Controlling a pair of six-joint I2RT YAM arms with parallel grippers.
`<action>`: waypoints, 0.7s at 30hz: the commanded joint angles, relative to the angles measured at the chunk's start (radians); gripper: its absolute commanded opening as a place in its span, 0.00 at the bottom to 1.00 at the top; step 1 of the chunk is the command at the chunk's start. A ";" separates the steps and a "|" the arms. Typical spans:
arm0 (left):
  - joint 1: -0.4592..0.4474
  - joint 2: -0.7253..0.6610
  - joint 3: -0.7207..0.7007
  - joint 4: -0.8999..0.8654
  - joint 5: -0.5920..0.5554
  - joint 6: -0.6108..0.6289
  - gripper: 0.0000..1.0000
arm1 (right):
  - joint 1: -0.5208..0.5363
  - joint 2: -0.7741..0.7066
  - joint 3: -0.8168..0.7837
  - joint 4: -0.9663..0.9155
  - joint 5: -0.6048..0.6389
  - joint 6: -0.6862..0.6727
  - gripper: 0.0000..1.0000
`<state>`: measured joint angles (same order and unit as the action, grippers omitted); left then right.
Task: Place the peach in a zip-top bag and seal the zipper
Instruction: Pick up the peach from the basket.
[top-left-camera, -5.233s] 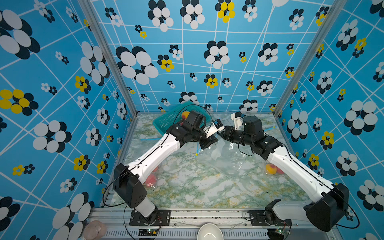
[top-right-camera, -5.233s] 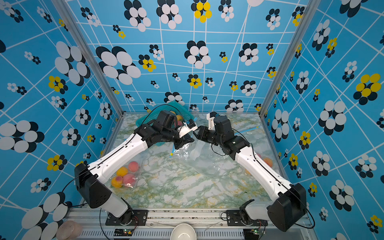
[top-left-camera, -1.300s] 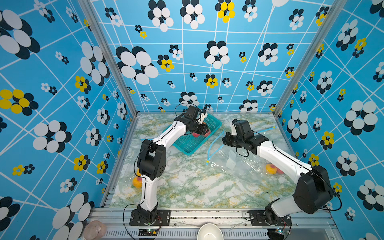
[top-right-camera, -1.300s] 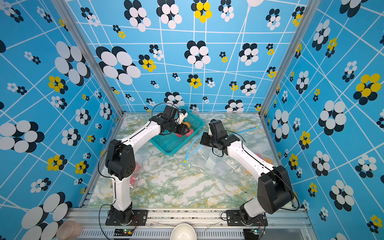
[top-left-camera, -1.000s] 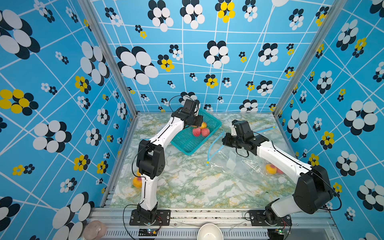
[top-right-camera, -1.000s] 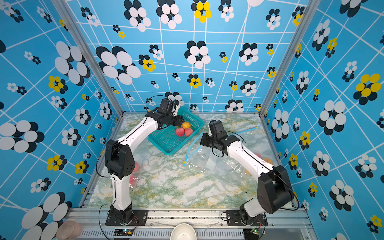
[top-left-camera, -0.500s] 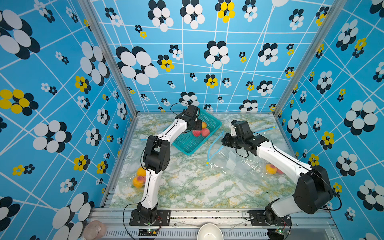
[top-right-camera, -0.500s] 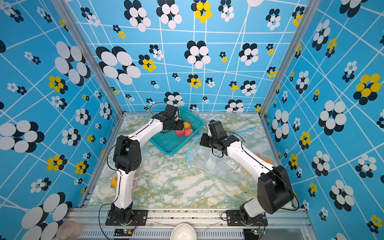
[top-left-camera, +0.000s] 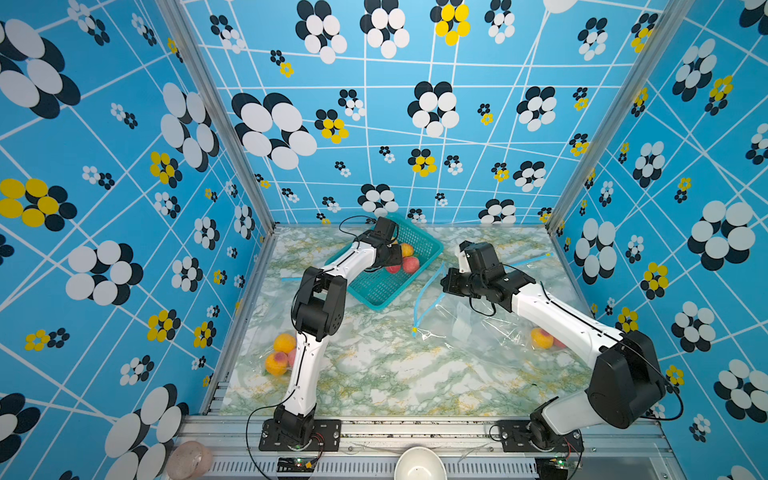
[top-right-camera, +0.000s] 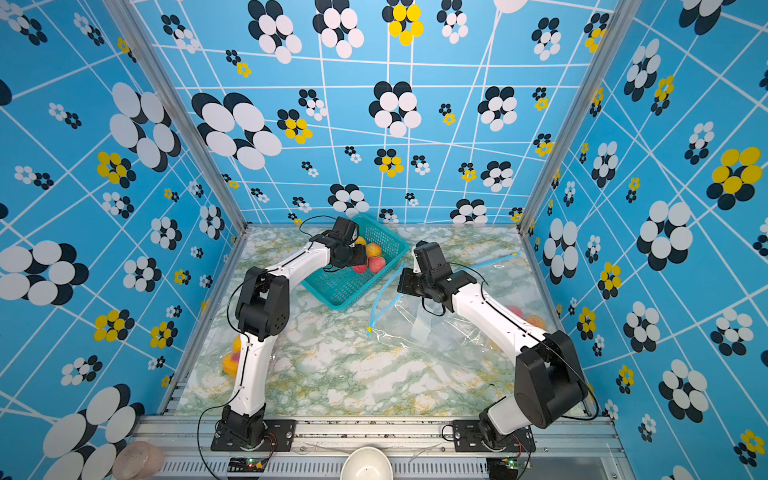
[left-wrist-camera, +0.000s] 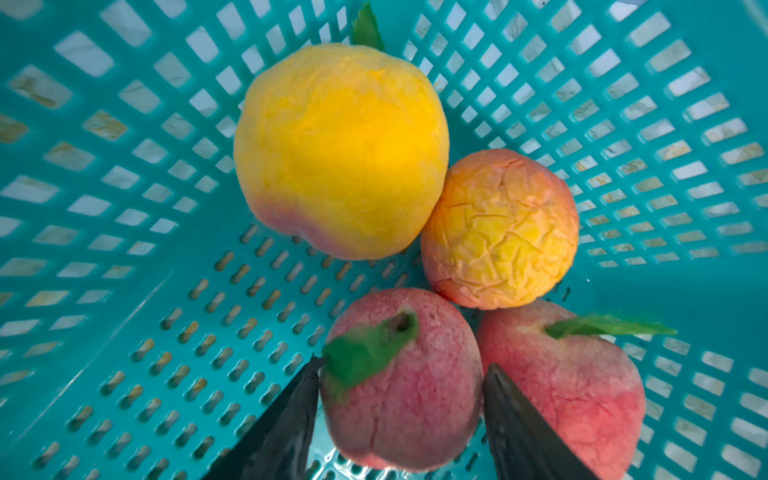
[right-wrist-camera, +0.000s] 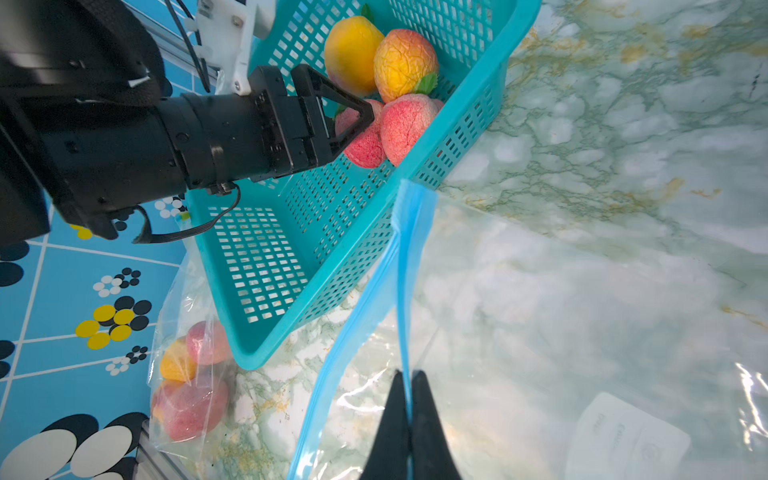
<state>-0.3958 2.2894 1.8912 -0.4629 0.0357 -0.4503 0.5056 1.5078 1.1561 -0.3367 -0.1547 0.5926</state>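
Several peaches lie in the teal basket (top-left-camera: 374, 291) (right-wrist-camera: 291, 232) at the back of the table. My left gripper (left-wrist-camera: 403, 365) (right-wrist-camera: 365, 112) reaches into it, open, with one finger on each side of a pink peach (left-wrist-camera: 399, 399) that has a green leaf. A second pink peach (left-wrist-camera: 582, 395), a wrinkled orange one (left-wrist-camera: 498, 228) and a yellow one (left-wrist-camera: 340, 145) lie against it. The clear zip-top bag (top-left-camera: 478, 328) (right-wrist-camera: 540, 311) lies beside the basket, mouth agape. My right gripper (right-wrist-camera: 409, 374) (top-left-camera: 446, 282) is shut on its blue zipper strip (right-wrist-camera: 403, 249), lifting one lip.
A sealed bag of peaches (top-left-camera: 280, 353) (right-wrist-camera: 187, 395) lies at the front left beside the left arm. Another bag with peaches (top-left-camera: 544, 338) lies under the right arm's forearm. A white bowl (top-left-camera: 417, 465) sits beyond the table's front rail. Patterned walls close three sides.
The left gripper left the bag's mouth, swung to the basket and has settled around the pink peach, its jaws a little wider. The right gripper keeps holding the zipper strip.
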 joint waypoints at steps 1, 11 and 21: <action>0.011 0.030 -0.017 0.030 -0.020 -0.038 0.65 | 0.006 -0.016 0.019 -0.031 -0.008 -0.023 0.00; 0.018 0.040 -0.032 0.038 0.010 -0.054 0.61 | 0.012 -0.008 0.026 -0.031 -0.013 -0.024 0.00; 0.049 -0.125 -0.116 0.105 0.124 -0.077 0.49 | 0.012 -0.005 0.025 -0.041 0.007 -0.037 0.00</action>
<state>-0.3676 2.2562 1.8076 -0.3729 0.1017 -0.5129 0.5087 1.5078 1.1564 -0.3485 -0.1589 0.5785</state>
